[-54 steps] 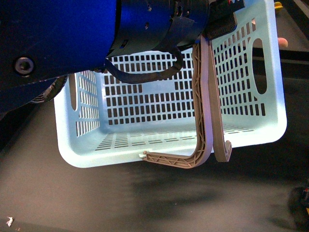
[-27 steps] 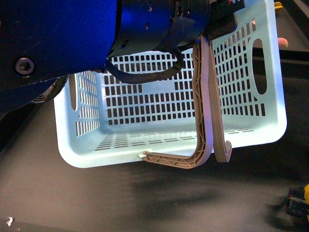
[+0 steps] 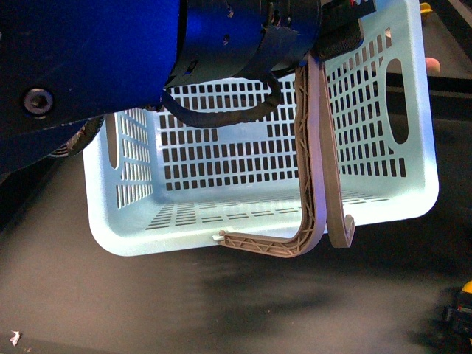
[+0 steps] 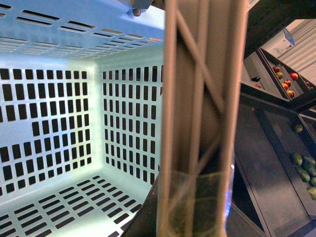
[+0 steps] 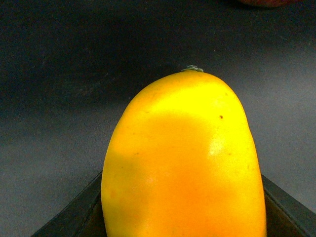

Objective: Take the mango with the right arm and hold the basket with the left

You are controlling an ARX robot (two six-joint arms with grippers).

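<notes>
Clamping basket (image 3: 147,247), left pincer (image 3: 284,236), mango (image 5: 182,158) close-up

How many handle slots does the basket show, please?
2 in the basket: a left-wall slot, a right-wall slot; the left arm may hide others.

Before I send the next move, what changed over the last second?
Only the bottom right corner of the front view changed. The right gripper shifted slightly there. A yellow sliver of the mango showed up with it half a second ago and now sits nearer the frame's edge. Nothing was taken or let go. The basket and the left gripper clamped on its rim stayed put.
</notes>
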